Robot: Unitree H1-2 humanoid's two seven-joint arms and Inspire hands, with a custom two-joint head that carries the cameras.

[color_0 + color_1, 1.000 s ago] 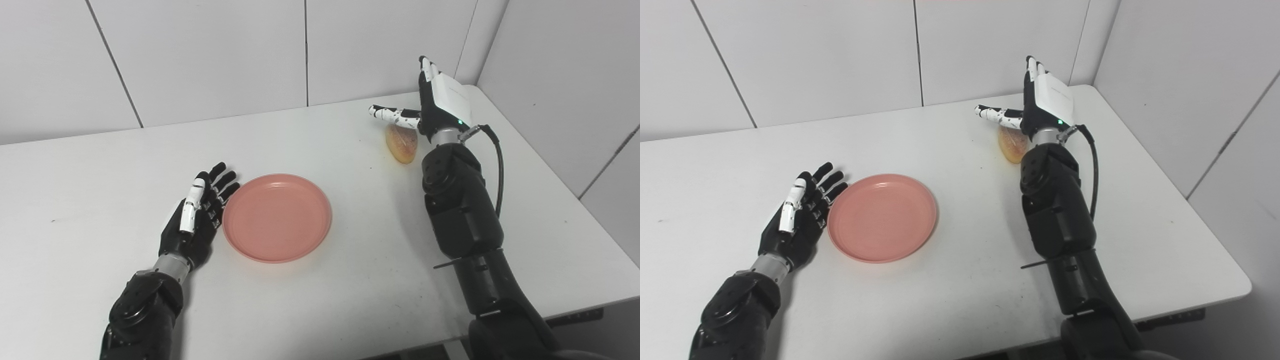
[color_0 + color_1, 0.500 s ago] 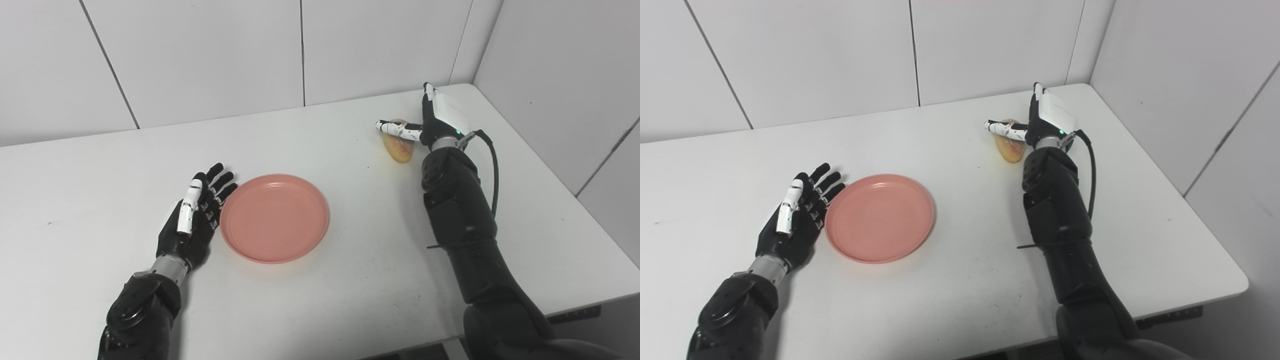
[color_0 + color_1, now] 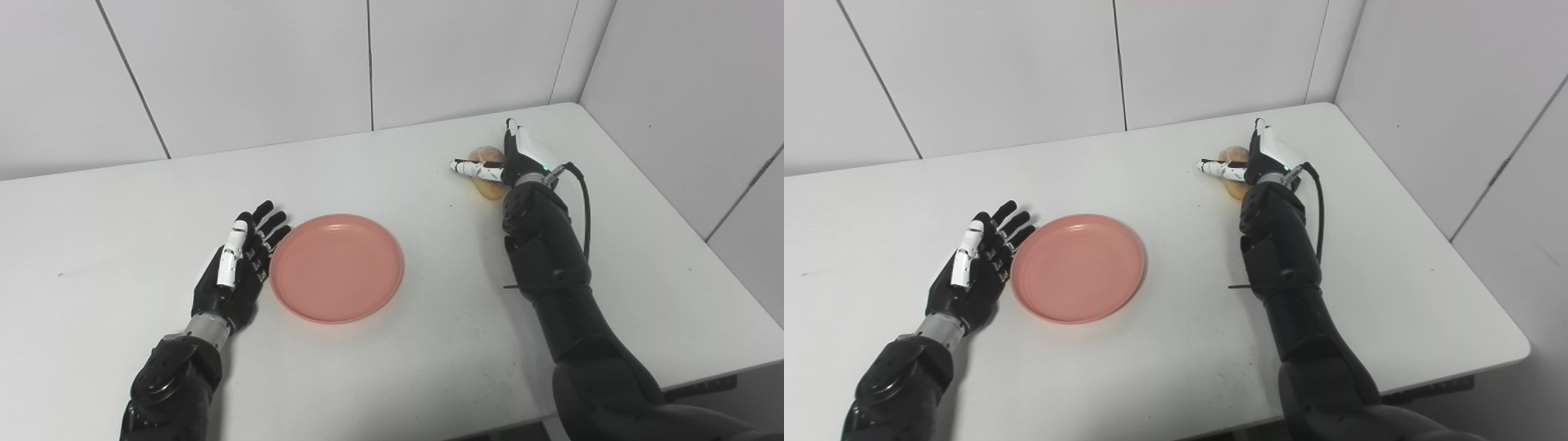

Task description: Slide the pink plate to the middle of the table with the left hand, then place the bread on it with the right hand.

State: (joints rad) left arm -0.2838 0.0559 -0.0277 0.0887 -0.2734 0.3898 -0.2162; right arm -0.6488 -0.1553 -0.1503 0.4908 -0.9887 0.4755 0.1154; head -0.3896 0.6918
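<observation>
A round pink plate (image 3: 337, 267) lies flat near the middle of the white table (image 3: 392, 184). My left hand (image 3: 239, 269) rests open on the table, fingers spread, its fingertips against the plate's left rim. A golden bread roll (image 3: 486, 153) lies at the far right of the table. My right hand (image 3: 514, 156) sits low over the roll with its thumb stretched across the roll's near side. The hand covers only part of the bread, and the fingers are apart, not closed on it.
White panelled walls (image 3: 245, 67) close off the table's far side and right side. The table's right edge (image 3: 686, 245) runs close beside my right arm, and its front edge lies along the bottom of the view.
My right hand has come down from above the bread and now sits low over it. The left hand and the plate have stayed put. The camera shifted slightly.
</observation>
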